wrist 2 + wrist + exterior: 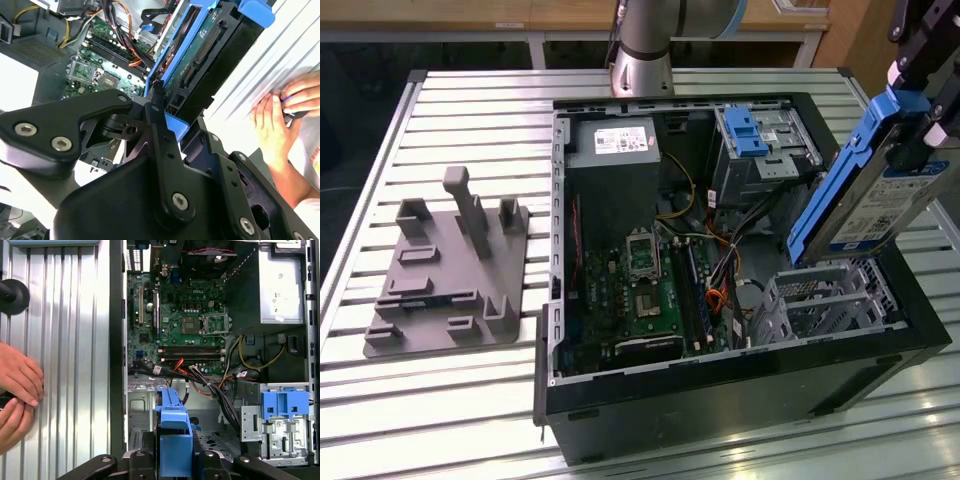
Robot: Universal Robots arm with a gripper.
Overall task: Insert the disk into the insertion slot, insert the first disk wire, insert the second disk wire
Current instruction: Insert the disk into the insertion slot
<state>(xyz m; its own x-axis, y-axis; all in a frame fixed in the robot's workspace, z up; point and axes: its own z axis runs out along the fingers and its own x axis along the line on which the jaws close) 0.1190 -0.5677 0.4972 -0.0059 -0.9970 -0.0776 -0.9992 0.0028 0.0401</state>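
The disk [882, 205], a silver drive with a white label in a blue caddy, hangs tilted with its lower end just above the insertion slot [825, 300]. That slot is a perforated silver cage in the open computer case, at the exterior view's right. My gripper [918, 112] is shut on the disk's upper end. In both wrist views the blue caddy [173, 437] [200, 55] sits between the black fingers [156, 117]. A bundle of black, orange and red wires [722, 272] [212, 387] lies loose beside the cage; I cannot tell which are the disk wires.
A taller grey bay with a blue latch [748, 130] [283, 407] stands behind the cage. The power supply [615, 150] and the motherboard [645, 285] take up the case's other side. A grey fixture plate [445, 270] lies on the slatted table. A person's hands [17, 390] [285, 112] rest beside the case.
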